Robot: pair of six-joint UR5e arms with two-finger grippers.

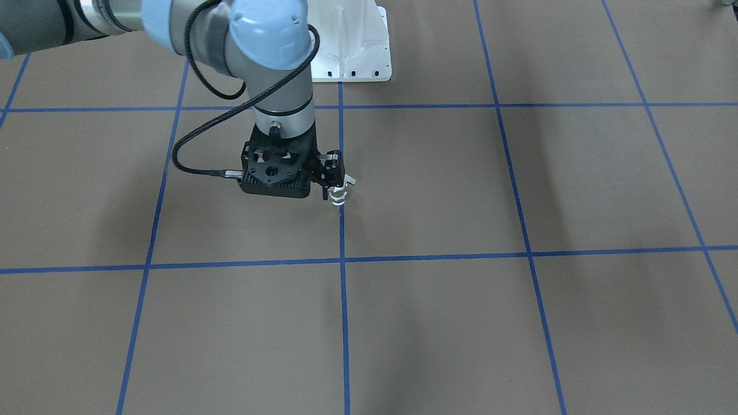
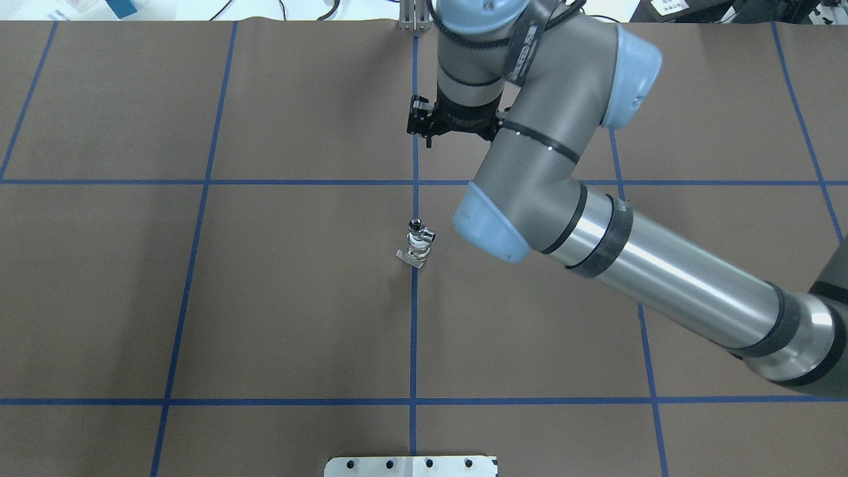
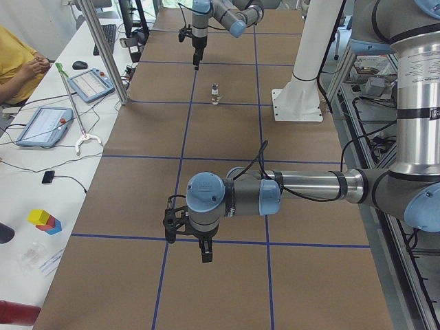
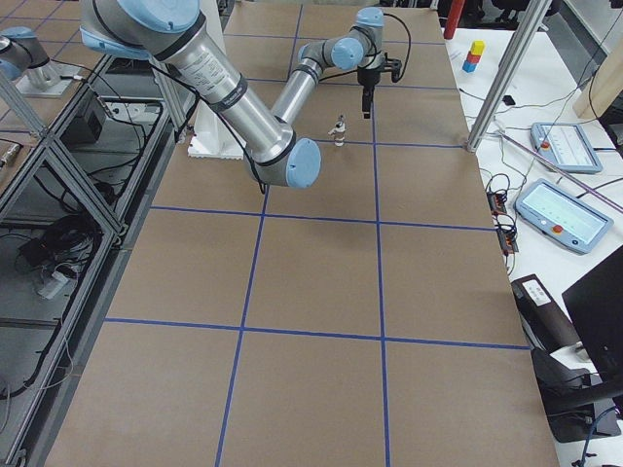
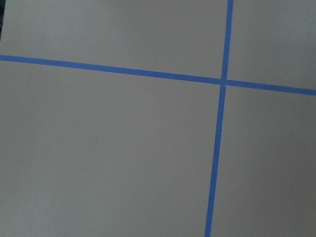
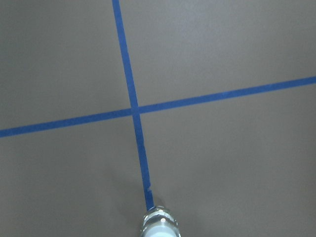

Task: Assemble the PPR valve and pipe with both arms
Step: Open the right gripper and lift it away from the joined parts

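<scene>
Chrome pipe [image 2: 416, 228] stacked on PPR valve [image 2: 417, 249] mid-worktop, unheld, easily toppled if clipped by the right gripper [image 2: 427, 127]. Jaw gap can't be told, left gripper [image 3: 205, 251] neither.

Overhead opposes front camera, both steep (sharing PPR valve [image 2: 417, 245])

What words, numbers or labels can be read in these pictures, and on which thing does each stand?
None can be read.
The tablet screens in the side views: too small to read.
The white label at the overhead view's top edge: too small to read.
</scene>
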